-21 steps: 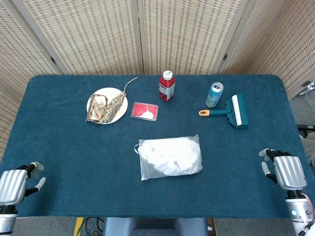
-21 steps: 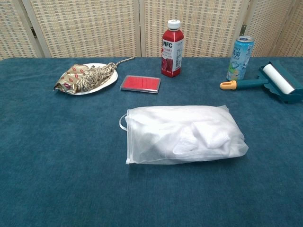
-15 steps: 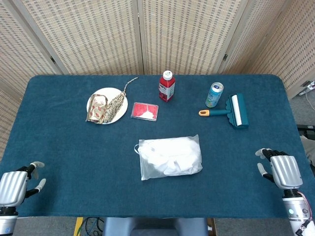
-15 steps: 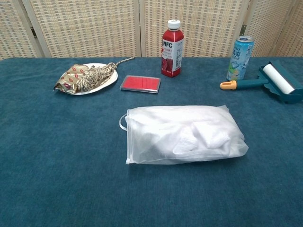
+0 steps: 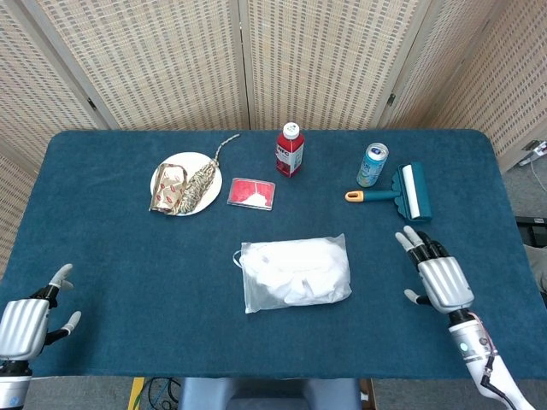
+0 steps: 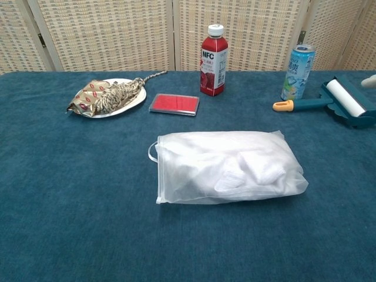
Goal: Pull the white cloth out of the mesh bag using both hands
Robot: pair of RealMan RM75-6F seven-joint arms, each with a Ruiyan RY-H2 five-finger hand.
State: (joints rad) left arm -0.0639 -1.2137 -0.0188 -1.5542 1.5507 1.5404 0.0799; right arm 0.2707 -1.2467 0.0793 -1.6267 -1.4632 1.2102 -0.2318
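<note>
The mesh bag [image 5: 295,272] lies flat in the middle of the blue table, its opening and drawstring loop toward the left. The white cloth [image 6: 247,167] is bunched up inside it, seen through the mesh. My right hand [image 5: 438,275] hovers to the right of the bag, fingers spread, holding nothing, with a clear gap to the bag. My left hand [image 5: 30,320] is at the table's near left corner, fingers apart and empty, far from the bag. In the chest view only a fingertip of the right hand [image 6: 369,81] shows at the right edge.
Along the back stand a red juice bottle [image 5: 289,149], a blue can [image 5: 372,164] and a teal lint roller [image 5: 402,193]. A white plate [image 5: 161,176] with rope and a wrapped packet sits back left, and a red flat case [image 5: 252,192] lies beside it.
My right hand has moved in from the near right corner, forward and leftward toward the bag. My left hand has shifted slightly and spread its fingers. The bag has not moved.
</note>
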